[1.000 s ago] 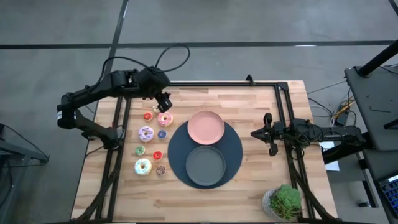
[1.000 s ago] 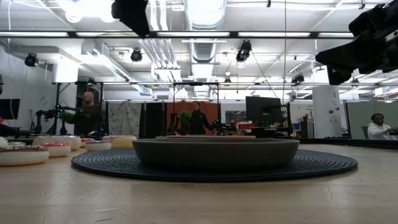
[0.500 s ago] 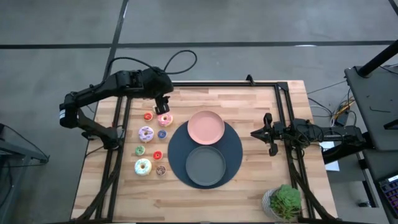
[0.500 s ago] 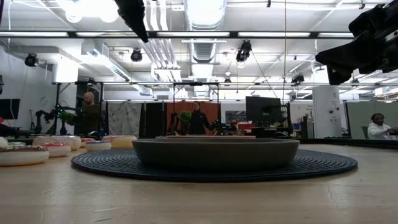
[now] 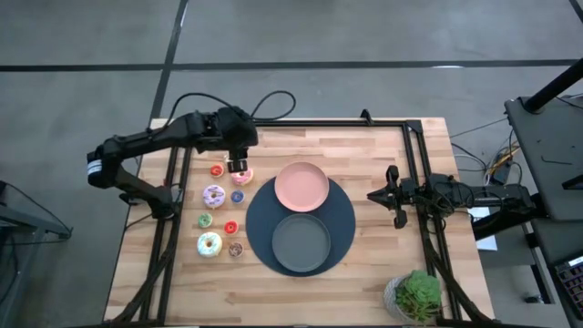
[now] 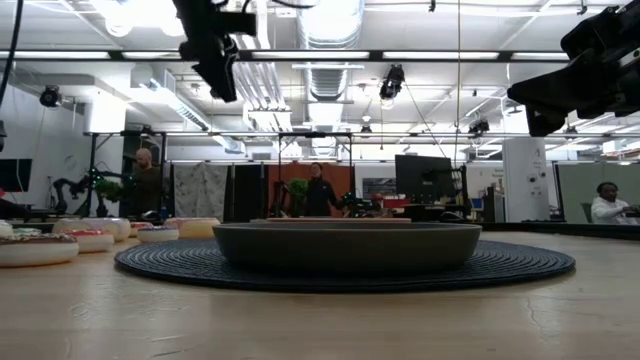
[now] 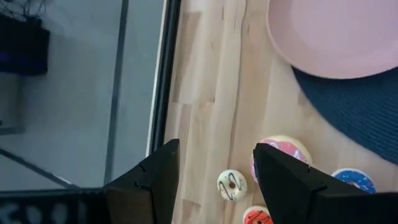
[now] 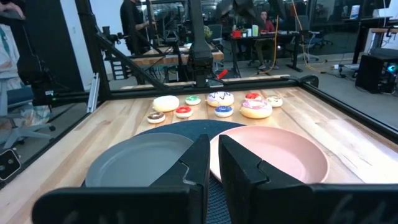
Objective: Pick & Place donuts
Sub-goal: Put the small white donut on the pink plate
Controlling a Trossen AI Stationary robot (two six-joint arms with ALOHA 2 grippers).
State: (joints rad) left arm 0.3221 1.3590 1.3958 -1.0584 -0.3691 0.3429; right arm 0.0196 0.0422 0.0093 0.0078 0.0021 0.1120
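The left pincer (image 5: 239,164) hangs open and empty above the pink donut (image 5: 242,175), at ten o'clock from the pink plate (image 5: 301,185). The other donuts (image 5: 214,196) lie along the worktop's (image 5: 364,155) nine-o'clock side. The right pincer (image 5: 393,195) waits shut at three o'clock.

Floor (image 5: 364,36): grey concrete, dark seams.
Ceiling (image 6: 330,30): exposed silver ducts, hanging spotlights, bright lamps.
Back wall (image 6: 345,185): orange panel behind a standing person (image 6: 317,190).
Monitor (image 6: 420,178): dark, on far desk.
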